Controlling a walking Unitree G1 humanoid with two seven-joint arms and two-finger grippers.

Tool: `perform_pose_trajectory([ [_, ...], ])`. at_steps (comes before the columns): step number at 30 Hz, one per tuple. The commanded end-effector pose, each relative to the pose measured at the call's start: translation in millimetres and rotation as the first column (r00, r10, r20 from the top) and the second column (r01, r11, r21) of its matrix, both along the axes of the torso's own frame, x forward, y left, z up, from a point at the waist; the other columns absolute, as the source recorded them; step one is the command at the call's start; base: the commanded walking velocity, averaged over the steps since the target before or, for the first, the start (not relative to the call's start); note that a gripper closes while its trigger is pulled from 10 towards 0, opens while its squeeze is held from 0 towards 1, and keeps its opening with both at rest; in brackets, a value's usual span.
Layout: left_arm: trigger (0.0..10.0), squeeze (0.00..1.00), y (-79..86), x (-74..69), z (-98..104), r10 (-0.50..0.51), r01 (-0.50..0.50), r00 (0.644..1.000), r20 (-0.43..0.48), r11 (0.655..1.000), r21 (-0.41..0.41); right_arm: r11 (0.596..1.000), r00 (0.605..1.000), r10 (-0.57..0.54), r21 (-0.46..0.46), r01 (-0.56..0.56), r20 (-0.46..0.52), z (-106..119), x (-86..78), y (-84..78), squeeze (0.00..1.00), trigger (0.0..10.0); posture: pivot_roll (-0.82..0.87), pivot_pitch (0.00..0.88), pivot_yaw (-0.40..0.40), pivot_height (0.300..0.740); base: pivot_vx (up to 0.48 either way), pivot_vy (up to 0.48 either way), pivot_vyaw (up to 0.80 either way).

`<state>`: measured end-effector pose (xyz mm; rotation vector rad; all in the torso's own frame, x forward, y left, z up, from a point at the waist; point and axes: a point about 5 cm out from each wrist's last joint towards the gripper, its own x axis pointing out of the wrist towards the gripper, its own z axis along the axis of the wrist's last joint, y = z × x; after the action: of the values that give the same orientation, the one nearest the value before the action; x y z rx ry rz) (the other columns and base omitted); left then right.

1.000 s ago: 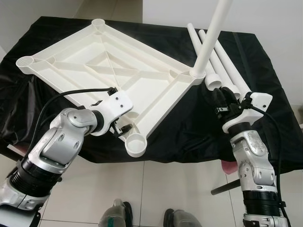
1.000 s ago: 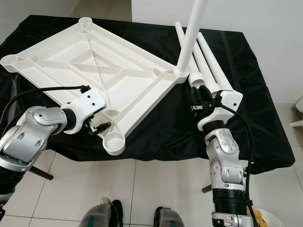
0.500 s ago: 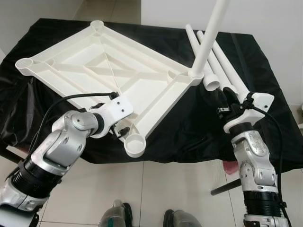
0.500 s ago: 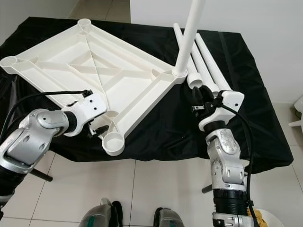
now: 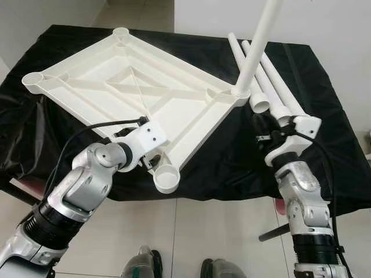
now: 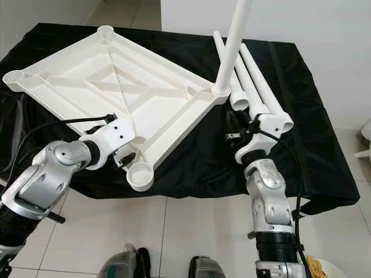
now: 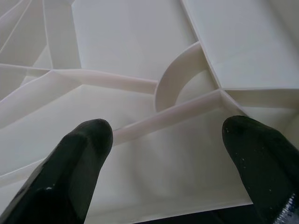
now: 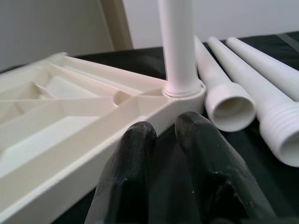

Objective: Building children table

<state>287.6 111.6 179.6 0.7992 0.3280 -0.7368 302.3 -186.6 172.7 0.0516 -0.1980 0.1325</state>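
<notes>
A black cloth (image 5: 324, 116) covers the bench above a tiled floor. Nearest, the left gripper (image 7: 163, 154) is spread wide at the tabletop (image 5: 133, 87) edge beside a corner socket (image 5: 166, 178), gripping nothing. The right gripper (image 8: 175, 154), fingers together and empty, faces the fitted leg (image 5: 258, 43). Three loose legs (image 5: 278, 92) lie beyond.

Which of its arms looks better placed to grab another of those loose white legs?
Probably the right. The right gripper sits beside the loose legs, its nearly closed fingers facing their threaded ends. The left gripper is open at the tabletop edge, near an empty socket, likely steadying it.
</notes>
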Motion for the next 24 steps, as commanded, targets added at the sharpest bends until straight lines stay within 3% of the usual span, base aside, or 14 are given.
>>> perform_pose_trajectory([
  [1,10.0,0.0,-14.9,-15.5,-31.2,-0.069,0.071,0.986,-0.151,0.997,0.01,0.998,0.997,-0.063,-0.013,0.062,-0.039,-4.0,3.9,-6.3,0.0,10.0,-0.01,0.138,-0.005,0.74,0.0,0.0,0.0],
  [8,10.0,0.0,-23.9,-18.5,-32.7,-0.084,0.084,0.984,-0.155,0.996,-0.011,0.995,0.991,-0.102,-0.009,0.102,-0.083,-8.7,5.3,-11.9,0.0,10.0,-0.01,0.149,-0.002,0.74,0.0,0.0,0.0],
  [16,10.0,0.0,-32.6,-19.7,-29.8,-0.104,0.1,0.983,-0.154,0.994,-0.036,0.99,0.968,-0.133,0.016,0.139,-0.215,-23.9,9.2,-15.3,0.0,10.0,-0.02,0.165,0.0,0.74,0.0,0.0,0.0],
  [24,10.0,0.0,-35.3,-17.6,-28.4,-0.088,0.081,0.986,-0.144,0.995,-0.049,0.995,0.967,-0.098,0.003,0.102,-0.237,-27.6,10.5,-11.6,0.0,10.0,-0.01,0.172,-0.002,0.74,0.0,0.0,0.0],
])
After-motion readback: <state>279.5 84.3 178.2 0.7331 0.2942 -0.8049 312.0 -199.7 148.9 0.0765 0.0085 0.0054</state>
